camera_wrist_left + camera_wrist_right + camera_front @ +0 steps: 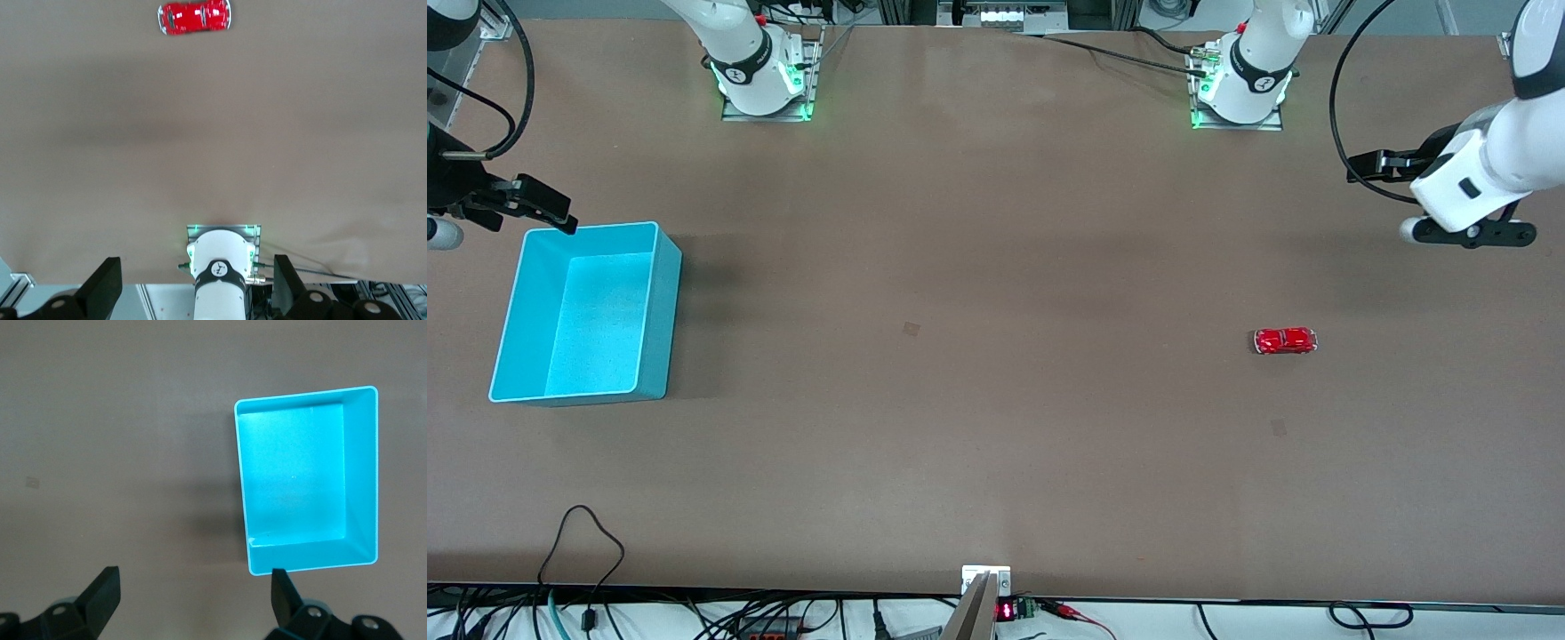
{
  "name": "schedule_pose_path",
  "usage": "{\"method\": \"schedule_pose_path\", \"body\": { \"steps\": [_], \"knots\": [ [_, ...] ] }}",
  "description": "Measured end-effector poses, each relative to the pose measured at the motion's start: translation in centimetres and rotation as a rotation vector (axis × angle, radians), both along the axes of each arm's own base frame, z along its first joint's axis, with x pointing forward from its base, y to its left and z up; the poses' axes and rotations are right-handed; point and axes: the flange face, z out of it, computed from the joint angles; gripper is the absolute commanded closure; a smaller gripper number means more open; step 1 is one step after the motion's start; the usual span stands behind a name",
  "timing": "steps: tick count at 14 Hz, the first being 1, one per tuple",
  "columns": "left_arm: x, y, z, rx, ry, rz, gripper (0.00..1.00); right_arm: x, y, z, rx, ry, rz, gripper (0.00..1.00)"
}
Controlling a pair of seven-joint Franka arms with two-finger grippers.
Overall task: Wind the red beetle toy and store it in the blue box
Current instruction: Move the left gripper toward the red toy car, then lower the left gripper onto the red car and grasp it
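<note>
The red beetle toy [1285, 340] [195, 17] stands alone on the brown table toward the left arm's end. My left gripper [1400, 169] [195, 267] hangs open and empty over bare table near that end, well apart from the toy. The blue box [660, 320] [360, 473] sits toward the right arm's end, with nothing in it. My right gripper [516, 209] [193, 575] hovers open and empty just off the box's corner that lies farthest from the front camera, touching nothing.
The two arm bases [760, 76] [1240, 80] stand along the table edge farthest from the front camera. A loose black cable [583, 542] lies near the front edge. A wide stretch of brown table separates the toy and the box.
</note>
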Motion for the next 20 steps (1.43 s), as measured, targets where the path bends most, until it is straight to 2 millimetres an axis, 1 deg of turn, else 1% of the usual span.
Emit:
{"method": "schedule_pose_path", "body": {
  "steps": [4, 6, 8, 10, 11, 13, 15, 18, 20],
  "knots": [
    [-0.1, 0.0, -1.0, 0.000, 0.042, -0.003, 0.00, 0.0, 0.0, 0.0, 0.000, 0.000, 0.001, 0.00],
    [-0.5, -0.3, -2.6, -0.020, 0.080, -0.047, 0.00, 0.0, 0.0, 0.0, 0.000, 0.000, 0.001, 0.00],
    [-0.4, -0.8, -4.8, -0.061, 0.077, -0.132, 0.00, 0.0, 0.0, 0.0, 0.000, 0.000, 0.000, 0.00],
    [-0.2, -1.4, -7.6, -0.110, 0.039, -0.252, 0.00, 0.0, 0.0, 0.0, 0.000, 0.000, 0.000, 0.00],
    [-0.1, -1.6, -9.3, -0.125, 0.009, -0.315, 0.00, 0.0, 0.0, 0.0, 0.000, 0.000, 0.000, 0.00],
    [-0.3, -1.6, -13.0, -0.150, -0.067, -0.460, 0.00, 0.0, 0.0, 0.0, 0.000, 0.000, 0.000, 0.00],
    [-0.7, -1.3, -16.8, -0.192, -0.154, -0.645, 0.00, 0.0, 0.0, 0.0, 0.000, 0.000, 0.000, 0.00],
    [-1.6, 0.9, -21.7, -0.241, -0.247, -0.848, 0.00, 0.0, 0.0, 0.0, 0.000, 0.000, 0.000, 0.00],
    [-1.3, 2.2, -25.0, -0.274, -0.301, -1.025, 0.00, 0.0, 0.0, 0.0, 0.000, 0.001, 0.000, 0.00]
  ]
}}
